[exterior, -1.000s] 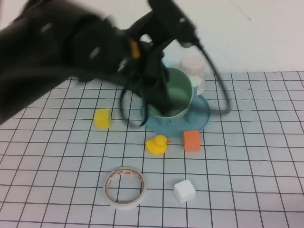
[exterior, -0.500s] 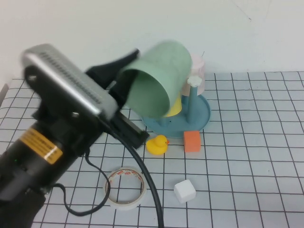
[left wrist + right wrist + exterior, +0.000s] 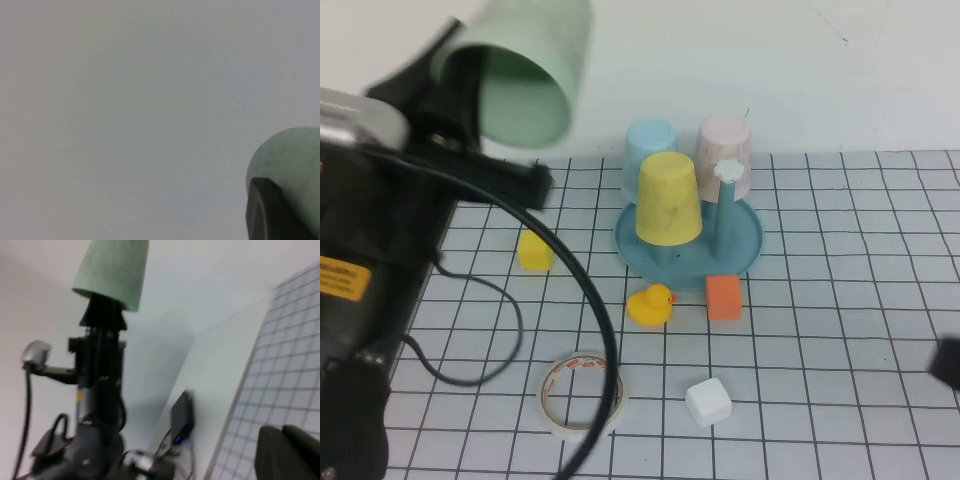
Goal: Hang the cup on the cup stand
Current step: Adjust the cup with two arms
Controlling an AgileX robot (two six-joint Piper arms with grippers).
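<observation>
White tape (image 3: 582,392) lies near the table's (image 3: 860,300) front edge, a white cube (image 3: 708,402) beside it. Further in sit a duck (image 3: 650,304) and an orange block (image 3: 724,297), both just in front of the stand (image 3: 745,240); a yellow block (image 3: 534,249) lies nearer the left edge.

The stand's pegs carry 3 cups: yellow (image 3: 668,198) in front, blue (image 3: 648,148) and pink (image 3: 730,145) behind. The flower-tipped peg (image 3: 728,172) is bare.

The cup (image 3: 520,65) is high above the table's back-left corner, mouth tilted down toward the camera, well apart from the stand. The left gripper (image 3: 470,85) is clamped on its rim, 1 finger (image 3: 272,212) seen against the wall in the wrist view. The right gripper (image 3: 290,452) is closed on nothing, raised well above the table near the right edge.

Risks, as I judge them:
- With 3 pegs taken, the only gap is tight; a descending cup could knock the yellow or pink one off.
- A rim pinch on smooth plastic may slip while the cup is turned over.
- The dangling cable (image 3: 590,300) could drag the tape or duck.
</observation>
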